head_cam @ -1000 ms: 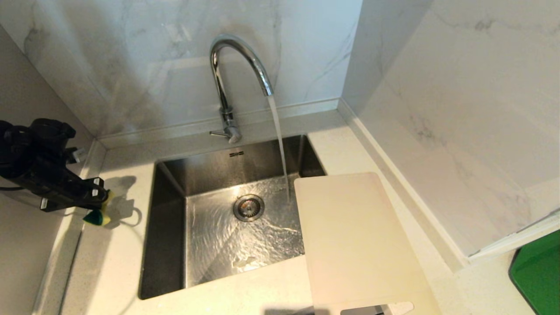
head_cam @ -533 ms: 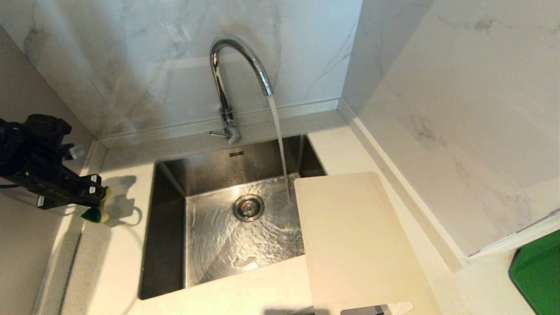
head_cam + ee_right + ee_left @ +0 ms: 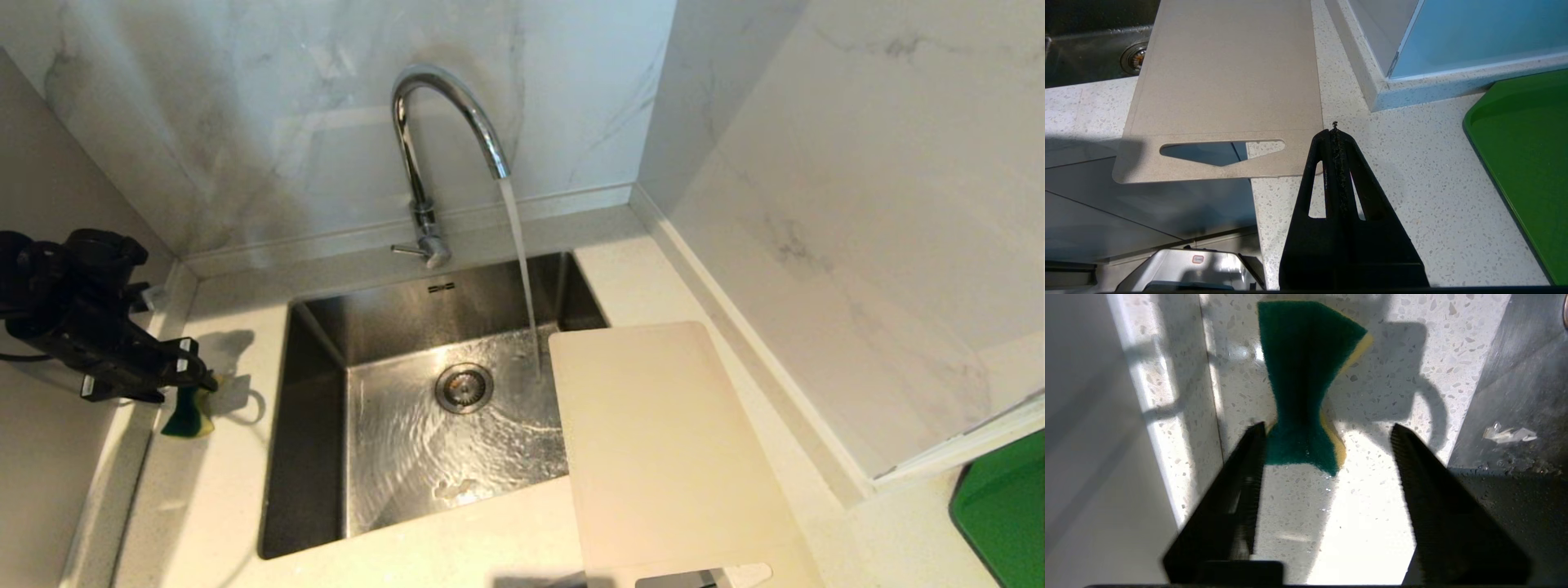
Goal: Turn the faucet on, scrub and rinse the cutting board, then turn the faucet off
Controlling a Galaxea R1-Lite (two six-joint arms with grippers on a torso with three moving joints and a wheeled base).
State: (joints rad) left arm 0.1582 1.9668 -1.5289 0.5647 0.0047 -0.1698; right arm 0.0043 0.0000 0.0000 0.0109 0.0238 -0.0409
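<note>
Water runs from the chrome faucet [image 3: 445, 106] into the sink [image 3: 314, 457]; its small lever [image 3: 406, 249] sticks out at the base. The pale cutting board [image 3: 661, 449] lies flat to the right of the sink, its far left edge over the basin, beside the stream. My left gripper [image 3: 192, 376] hangs over the counter left of the sink, open. The green-and-yellow sponge [image 3: 1302, 375] lies on the counter [image 3: 1372, 522] just past its fingertips [image 3: 1255, 445], still creased in the middle. My right gripper [image 3: 1334, 130] is shut and empty, at the cutting board's [image 3: 1229, 69] handle end.
A marble wall rises behind the sink and a low ledge runs along the counter's left side, close to my left arm. A bright green tray [image 3: 1004, 514] sits at the far right on the counter. The drain [image 3: 464, 386] is wet.
My left gripper has opened and let go of the sponge, which now rests lower on the counter. The water keeps running; the board and right arm have not moved.
</note>
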